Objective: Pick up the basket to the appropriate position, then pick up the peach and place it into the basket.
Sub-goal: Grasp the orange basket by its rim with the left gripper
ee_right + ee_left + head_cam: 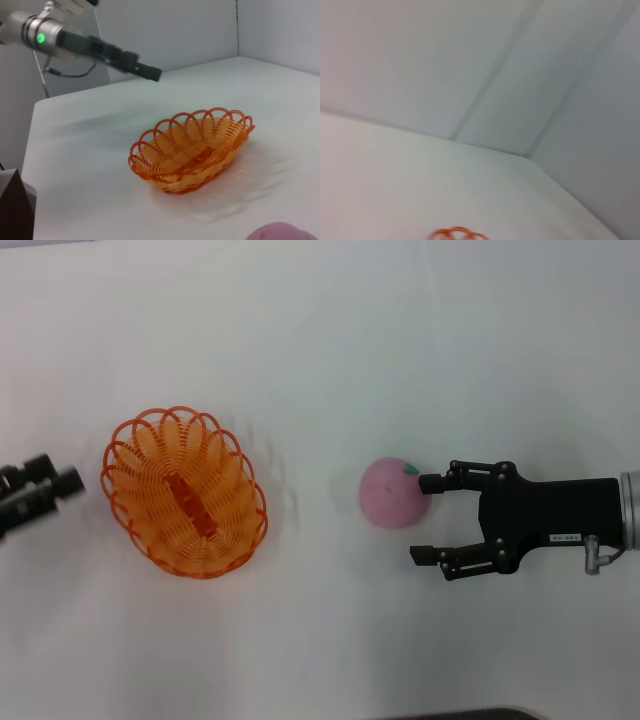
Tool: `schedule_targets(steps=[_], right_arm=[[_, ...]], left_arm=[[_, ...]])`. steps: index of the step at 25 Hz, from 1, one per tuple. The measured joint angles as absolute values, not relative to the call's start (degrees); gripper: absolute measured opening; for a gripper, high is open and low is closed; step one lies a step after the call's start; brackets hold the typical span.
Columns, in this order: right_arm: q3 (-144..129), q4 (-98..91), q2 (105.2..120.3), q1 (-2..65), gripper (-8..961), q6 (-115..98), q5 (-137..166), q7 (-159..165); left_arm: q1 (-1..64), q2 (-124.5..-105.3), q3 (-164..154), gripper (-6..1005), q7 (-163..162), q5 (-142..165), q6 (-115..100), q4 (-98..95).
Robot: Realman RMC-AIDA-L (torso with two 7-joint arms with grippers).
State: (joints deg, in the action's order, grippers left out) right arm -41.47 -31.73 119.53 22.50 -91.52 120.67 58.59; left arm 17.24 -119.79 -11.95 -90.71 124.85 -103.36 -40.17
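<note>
R tool point(428, 518) open by peach point(394, 494); L tool point(45, 483) half cut off.

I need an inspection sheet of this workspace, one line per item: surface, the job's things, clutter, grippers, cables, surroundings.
Surface: white table, faintly rippled beside the basket.
Basket: orange wire, upright, nothing in it, on the robot's left side.
Peach: pink, green leaf mark, on the table, right of the basket and apart from it.
Clutter: nothing seen.
Right gripper: open, beside the peach; one fingertip at the peach near its leaf, the other clear of it.
Left gripper: left of the basket, not touching it.
Cables: a thin cable hangs under the left arm.
Surroundings: pale walls meet in a corner behind the table.
</note>
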Motion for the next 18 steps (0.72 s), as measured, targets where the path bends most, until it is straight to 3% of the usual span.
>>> schedule_targets(steps=[8, 18], right_arm=[[-41.49, -31.73, 119.53, 22.85, 916, -91.66, 120.67, 59.05], [-41.84, -31.72, 119.62, 23.21, 915, -91.78, 120.67, 59.32]], left_arm=[[22.05, -118.37, -12.45, 786, -110.00, 125.22, -96.42, -44.18], [23.98, -120.46, -33.11, 785, -121.06, 130.06, -84.83, -58.49]])
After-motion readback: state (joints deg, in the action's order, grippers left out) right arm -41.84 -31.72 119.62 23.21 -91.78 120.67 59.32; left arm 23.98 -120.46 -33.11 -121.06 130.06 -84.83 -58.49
